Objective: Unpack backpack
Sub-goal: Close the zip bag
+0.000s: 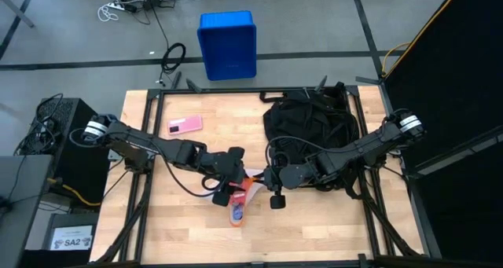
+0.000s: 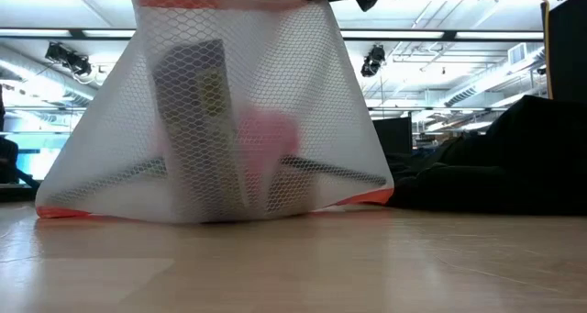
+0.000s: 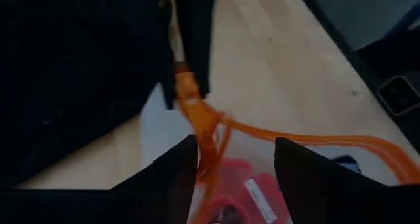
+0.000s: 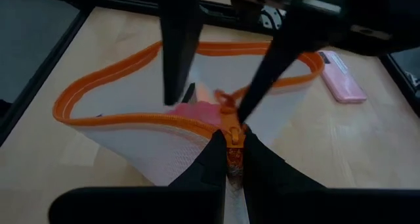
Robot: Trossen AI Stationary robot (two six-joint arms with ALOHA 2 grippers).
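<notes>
Resting at the upper right of the light wooden table (image 1: 181, 229) in the high view, the large black soft fabric backpack (image 1: 308, 130) lies slumped with its straps loose, right beside the arms' work. Item at lower centre of that view: a white mesh pouch with orange zip trim (image 1: 238, 207), its mouth gaping, a pink object and a grey-green packet visible through the netting in the low view. The right gripper (image 4: 234, 159), fingers pressed together, pinches the pouch's orange zipper end at the bottom centre of its wrist view. The left gripper (image 1: 228, 191), fingers spread, hangs directly over the pouch from the left, with the orange trim passing between its fingers (image 3: 176, 168); whether they touch it cannot be told. Item at upper left of the table: a flat pink rectangular case (image 1: 185, 125), lying alone. Item beyond the table's far edge, upper centre: a blue plastic crate (image 1: 227, 44) on the grey floor.
</notes>
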